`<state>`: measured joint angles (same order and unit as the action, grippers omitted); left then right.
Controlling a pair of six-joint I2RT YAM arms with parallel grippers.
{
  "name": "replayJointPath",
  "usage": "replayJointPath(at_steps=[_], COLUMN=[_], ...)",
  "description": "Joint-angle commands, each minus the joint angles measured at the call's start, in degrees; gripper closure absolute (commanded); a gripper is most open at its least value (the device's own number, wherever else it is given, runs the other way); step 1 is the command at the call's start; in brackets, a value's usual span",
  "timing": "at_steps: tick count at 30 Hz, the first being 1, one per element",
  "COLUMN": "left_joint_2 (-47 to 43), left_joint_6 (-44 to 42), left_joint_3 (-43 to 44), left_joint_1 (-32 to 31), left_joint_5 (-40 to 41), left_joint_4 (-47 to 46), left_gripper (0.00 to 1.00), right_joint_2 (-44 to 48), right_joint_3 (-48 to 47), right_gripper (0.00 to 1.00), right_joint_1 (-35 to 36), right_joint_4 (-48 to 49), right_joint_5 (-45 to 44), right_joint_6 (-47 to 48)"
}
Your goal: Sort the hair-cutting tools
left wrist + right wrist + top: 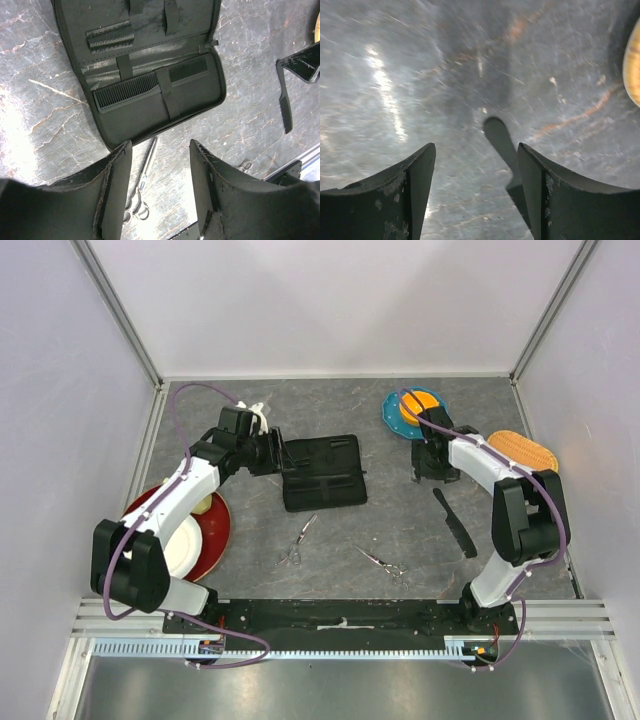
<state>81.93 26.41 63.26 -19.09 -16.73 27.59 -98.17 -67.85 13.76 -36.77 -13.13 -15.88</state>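
The left arm's fingers [114, 192] stand partly open, with a clear gap between them. They hold nothing and touch nothing. Well below them, seen through the gap, a pair of silver scissors [145, 172] lies flat on the grey marbled surface [40, 115]. Its small loops are toward the arm's base and its slim blades point at the case beyond. That black case [195, 107] lies unfolded, and in its nearer half a black comb [132, 90] is tucked under a strap [165, 92]. The comb is long, flat and narrow, with fine teeth along one edge.

The right arm's fingers [417, 192] are spread wide and hold nothing. In the gap between them the rounded end of a second comb [500, 140] shows on the surface, running back toward the right-hand finger. The wrist view is blurred, so it cannot be told whether the finger touches it. From above, this comb is a dark, thin strip lying at a slant, reaching from the fingers back toward the arm's base.

A second pair of scissors [382, 562] lies on the surface between the two arms, near their bases and well apart from both sets of fingers.
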Motion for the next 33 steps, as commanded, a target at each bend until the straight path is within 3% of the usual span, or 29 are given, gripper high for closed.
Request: replayJointPath(at_steps=[1, 12, 18, 24, 33], left_joint_2=[-3.4, -3.9, -3.4, -3.4, -3.0], left_joint_6=[-4.3, -4.8, -4.8, -5.0, -4.9], left_joint_3=[-4.5, -6.3, -6.6, -6.5, -6.4], left_joint_1=[0.0, 0.1, 0.1, 0.1, 0.1], left_joint_5=[-1.5, -3.9, -3.7, -3.4, -3.6], left_joint_4=[-7.0, -8.3, -7.7, -7.6, -7.6], left_gripper=[0.43, 0.42, 0.42, 0.41, 0.42], right_joint_2=[2.2, 1.6, -1.9, -3.4, -4.0], right_joint_3=[2.2, 8.3, 9.1, 9.1, 8.4], right_gripper=[0.26, 0.28, 0.44, 0.68, 0.83], right_joint_1=[-2.1, -9.0, -9.2, -9.3, -9.2], right_joint_4=[-4.3, -2.2, -3.2, -1.5, 2.8], right_joint_5=[-2.3, 6.1, 4.2, 7.5, 15.7], right_joint_6=[4.3, 2.9, 0.4, -2.5, -9.9])
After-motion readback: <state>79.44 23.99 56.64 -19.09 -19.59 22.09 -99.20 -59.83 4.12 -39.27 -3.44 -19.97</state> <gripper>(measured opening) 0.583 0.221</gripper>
